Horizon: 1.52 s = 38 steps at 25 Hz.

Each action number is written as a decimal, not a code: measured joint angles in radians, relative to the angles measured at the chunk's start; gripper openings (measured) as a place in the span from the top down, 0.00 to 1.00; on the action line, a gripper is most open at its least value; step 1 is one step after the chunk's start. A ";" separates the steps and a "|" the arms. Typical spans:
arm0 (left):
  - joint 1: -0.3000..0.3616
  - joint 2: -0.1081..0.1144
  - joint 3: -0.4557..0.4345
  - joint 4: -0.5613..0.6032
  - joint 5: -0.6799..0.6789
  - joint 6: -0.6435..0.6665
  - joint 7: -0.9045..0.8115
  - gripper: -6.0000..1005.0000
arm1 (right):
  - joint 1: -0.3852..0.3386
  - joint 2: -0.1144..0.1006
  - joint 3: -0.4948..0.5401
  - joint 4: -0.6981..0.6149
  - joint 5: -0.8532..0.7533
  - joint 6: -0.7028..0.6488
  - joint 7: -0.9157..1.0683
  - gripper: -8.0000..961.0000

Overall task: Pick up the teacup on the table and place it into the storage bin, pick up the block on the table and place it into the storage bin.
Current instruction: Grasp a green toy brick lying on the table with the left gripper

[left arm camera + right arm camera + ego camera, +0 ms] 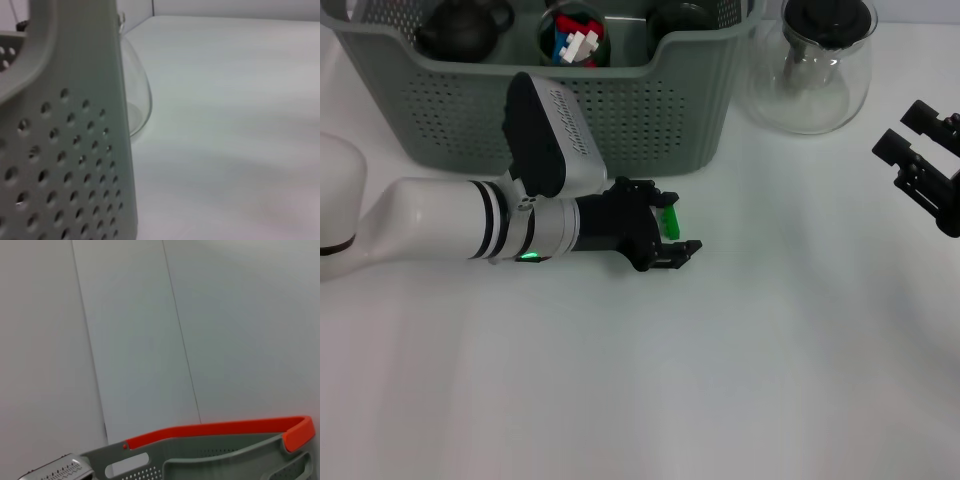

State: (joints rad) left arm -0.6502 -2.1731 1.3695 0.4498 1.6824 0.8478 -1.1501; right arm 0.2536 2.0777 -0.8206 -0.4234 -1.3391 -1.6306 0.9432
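A clear glass pot [810, 75] with a black lid [827, 20] stands on the white table [770, 350].

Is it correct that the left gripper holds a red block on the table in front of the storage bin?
Not quite: the block in the left gripper is green, not red, as the head view shows. It isn't held yet, but it is in front of the storage bin.

Storage bin [620, 110] at far left of tabletop [720, 380] from my seat; teapot [465, 28] and blocks [575, 42] inside. Glass pot [812, 65] just right of bin. Left claw [670, 235] before bin, block [671, 222] between fingers. Right claw [920, 160] at right edge.
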 joint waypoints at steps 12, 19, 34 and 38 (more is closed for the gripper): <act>0.041 0.001 0.017 0.055 0.029 0.034 -0.050 0.31 | 0.000 -0.003 0.003 0.002 -0.007 0.000 0.002 0.41; 0.049 -0.001 0.015 0.075 0.048 0.034 -0.062 0.31 | 0.005 -0.005 0.003 0.009 -0.008 0.000 0.003 0.41; 0.044 -0.003 0.017 0.080 0.048 -0.007 -0.063 0.43 | 0.010 -0.005 0.005 0.009 -0.008 0.009 0.003 0.41; 0.043 -0.002 0.016 0.081 0.066 0.000 -0.067 0.48 | 0.010 -0.005 0.005 0.009 -0.008 0.009 0.003 0.41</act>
State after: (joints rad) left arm -0.6072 -2.1754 1.3857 0.5310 1.7485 0.8476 -1.2171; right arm 0.2639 2.0724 -0.8160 -0.4142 -1.3468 -1.6213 0.9465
